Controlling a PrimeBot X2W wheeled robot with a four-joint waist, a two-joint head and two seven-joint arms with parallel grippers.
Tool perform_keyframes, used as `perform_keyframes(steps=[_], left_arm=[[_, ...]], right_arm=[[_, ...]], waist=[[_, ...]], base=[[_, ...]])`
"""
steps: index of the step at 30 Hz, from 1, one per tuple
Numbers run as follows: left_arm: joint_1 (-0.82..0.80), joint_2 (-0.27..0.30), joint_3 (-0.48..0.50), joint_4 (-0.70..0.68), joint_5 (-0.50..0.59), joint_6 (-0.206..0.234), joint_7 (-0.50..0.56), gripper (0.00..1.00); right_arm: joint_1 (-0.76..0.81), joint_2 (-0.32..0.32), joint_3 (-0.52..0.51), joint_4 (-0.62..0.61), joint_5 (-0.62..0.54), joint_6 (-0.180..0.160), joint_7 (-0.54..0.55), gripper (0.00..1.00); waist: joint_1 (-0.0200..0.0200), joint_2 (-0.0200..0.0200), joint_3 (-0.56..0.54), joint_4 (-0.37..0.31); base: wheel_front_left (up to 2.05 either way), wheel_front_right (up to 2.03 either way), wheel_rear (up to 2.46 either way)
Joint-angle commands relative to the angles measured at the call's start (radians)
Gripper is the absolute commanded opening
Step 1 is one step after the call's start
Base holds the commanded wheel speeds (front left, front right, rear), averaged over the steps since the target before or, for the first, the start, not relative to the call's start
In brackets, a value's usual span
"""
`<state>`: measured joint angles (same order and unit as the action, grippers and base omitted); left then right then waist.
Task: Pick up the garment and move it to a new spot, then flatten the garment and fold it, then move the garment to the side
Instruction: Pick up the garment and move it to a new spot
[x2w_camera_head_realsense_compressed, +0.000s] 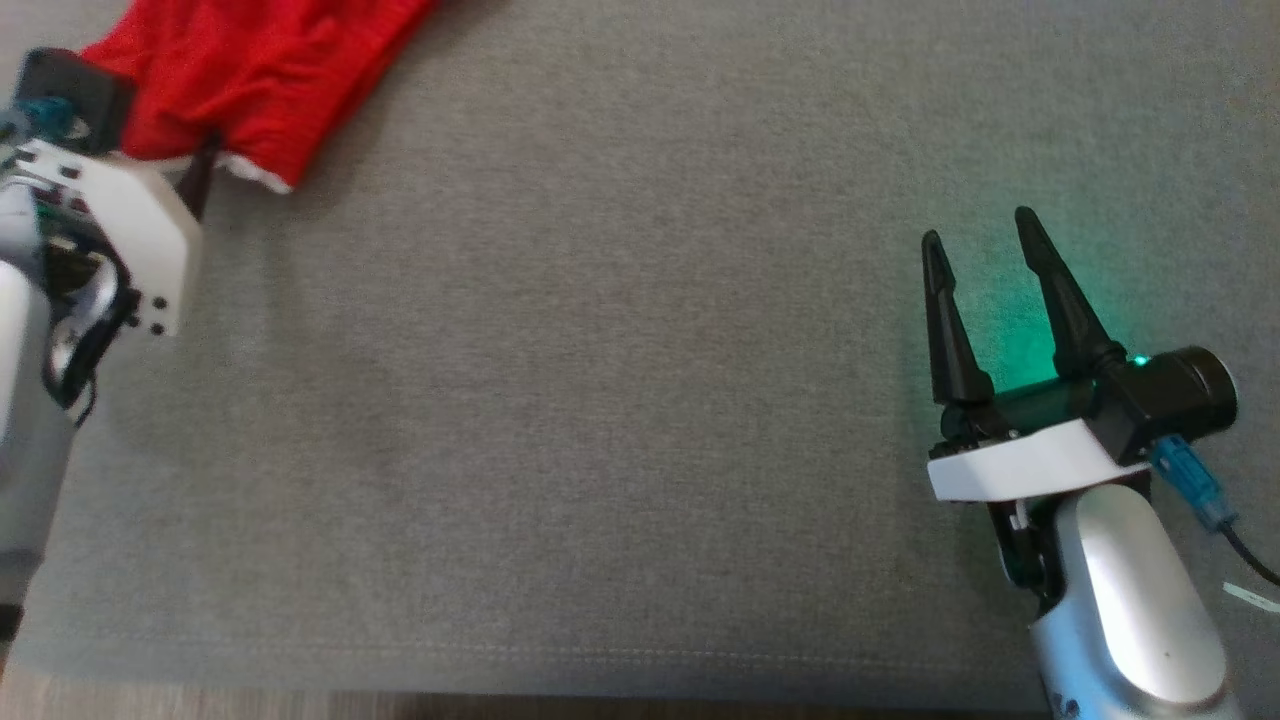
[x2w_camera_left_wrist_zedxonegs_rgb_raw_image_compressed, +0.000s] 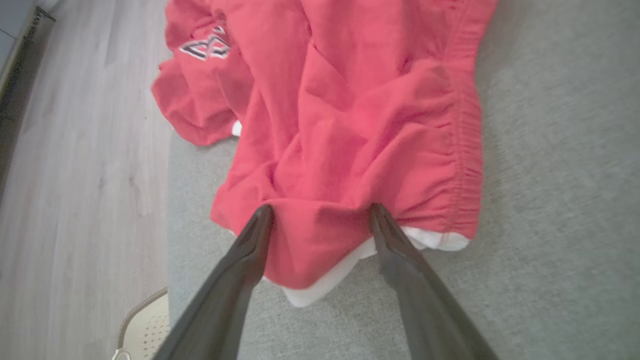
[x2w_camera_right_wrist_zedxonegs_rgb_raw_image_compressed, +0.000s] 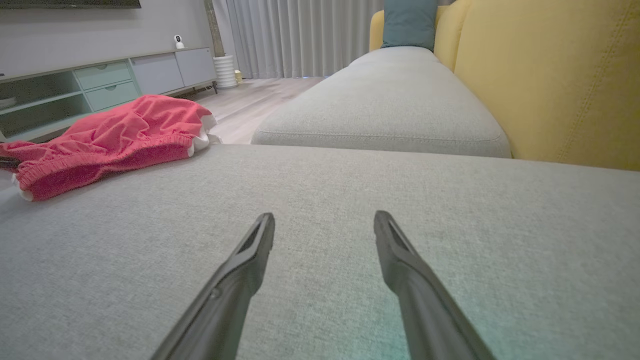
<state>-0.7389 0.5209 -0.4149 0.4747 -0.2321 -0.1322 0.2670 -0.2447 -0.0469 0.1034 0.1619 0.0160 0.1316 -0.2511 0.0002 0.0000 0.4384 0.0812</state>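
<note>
The crumpled red cloth shorts (x2w_camera_head_realsense_compressed: 250, 80), white-lined, lie at the far left corner of the grey fabric seat cushion (x2w_camera_head_realsense_compressed: 600, 400). Their elastic waistband runs straight away from the left gripper (x2w_camera_left_wrist_zedxonegs_rgb_raw_image_compressed: 320, 212). That gripper's fingers stand spread, straddling the garment's near edge and clamping nothing. The right gripper (x2w_camera_head_realsense_compressed: 978, 228), also spread and empty, hovers well apart over the cushion's right side. The left arm is nearer.

Grey sofa seat (x2w_camera_right_wrist_zedxonegs_rgb_raw_image_compressed: 350, 200), yellow backrest (x2w_camera_right_wrist_zedxonegs_rgb_raw_image_compressed: 550, 75), wood floor (x2w_camera_left_wrist_zedxonegs_rgb_raw_image_compressed: 75, 175)

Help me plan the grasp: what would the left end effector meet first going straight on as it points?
The red garment: the open left end effector straddles its bunched near edge, so it would likely press into the cloth.
</note>
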Motion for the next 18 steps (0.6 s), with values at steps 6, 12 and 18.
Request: perform_keyframes(steps=[6,12,18], left_arm=[[-0.055,0.061,0.044,0.056,-0.025,0.011,0.053,0.33],[-0.046,0.055,0.050,0.072,-0.028,0.040,0.022,0.00],[-0.065,0.055,0.056,0.057,-0.015,0.070,-0.057,0.00]], right_arm=[[-0.028,-0.003,0.036,-0.031,0.013,-0.001,-0.011,1.00],[-0.037,-0.003,0.035,-0.026,0.023,-0.001,-0.011,1.00],[-0.035,-0.003,0.029,-0.023,0.027,-0.001,-0.011,1.00]], waist=[[-0.0002,0.0000,0.049,-0.044],[-0.0002,0.0000,0.040,-0.050],[-0.0002,0.0000,0.001,-0.051]], base=[[0.00,0.00,0.00],[0.00,0.00,0.00],[0.00,0.00,0.00]])
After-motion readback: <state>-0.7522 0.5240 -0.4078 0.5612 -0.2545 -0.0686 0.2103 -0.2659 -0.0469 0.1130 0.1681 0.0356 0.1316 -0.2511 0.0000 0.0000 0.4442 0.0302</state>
